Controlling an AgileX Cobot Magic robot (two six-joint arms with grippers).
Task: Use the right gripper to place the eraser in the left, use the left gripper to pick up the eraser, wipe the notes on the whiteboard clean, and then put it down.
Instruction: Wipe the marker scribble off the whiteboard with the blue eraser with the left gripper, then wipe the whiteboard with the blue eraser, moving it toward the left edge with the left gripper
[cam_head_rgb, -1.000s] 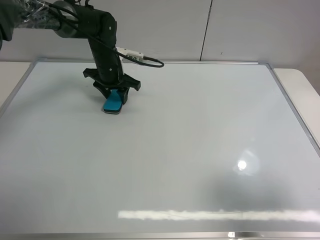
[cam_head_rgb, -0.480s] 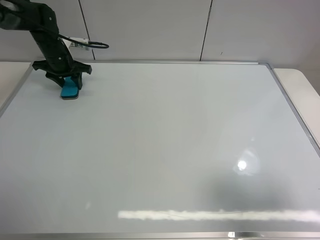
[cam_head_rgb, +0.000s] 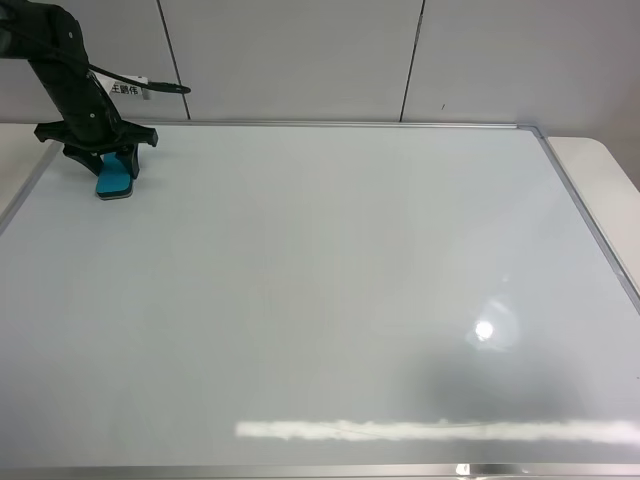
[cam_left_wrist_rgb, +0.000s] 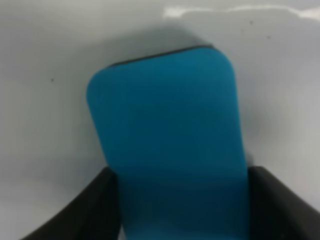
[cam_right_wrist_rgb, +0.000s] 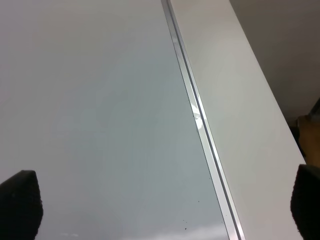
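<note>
My left gripper (cam_head_rgb: 112, 166) is shut on the teal eraser (cam_head_rgb: 115, 179) and presses it flat on the whiteboard (cam_head_rgb: 350, 300) at the far left corner. In the left wrist view the eraser (cam_left_wrist_rgb: 167, 135) lies on the white surface with a black finger (cam_left_wrist_rgb: 92, 210) tight against each long side. No red notes show anywhere on the board. My right gripper (cam_right_wrist_rgb: 162, 205) is out of the exterior high view. Its wrist view shows the two fingertips (cam_right_wrist_rgb: 20, 202) wide apart and empty above the whiteboard's (cam_right_wrist_rgb: 90, 100) right edge.
The board's silver frame (cam_head_rgb: 590, 225) runs along the right, with the pale table (cam_head_rgb: 610, 165) beyond it. The frame (cam_right_wrist_rgb: 200, 125) and table (cam_right_wrist_rgb: 245, 110) also show in the right wrist view. A grey wall (cam_head_rgb: 300, 50) stands behind. A ceiling light glare (cam_head_rgb: 484, 329) lies on the board.
My left gripper has slid the eraser leftward and slightly away across the board, from the far middle-left to the far left corner. The board stays free of marks.
</note>
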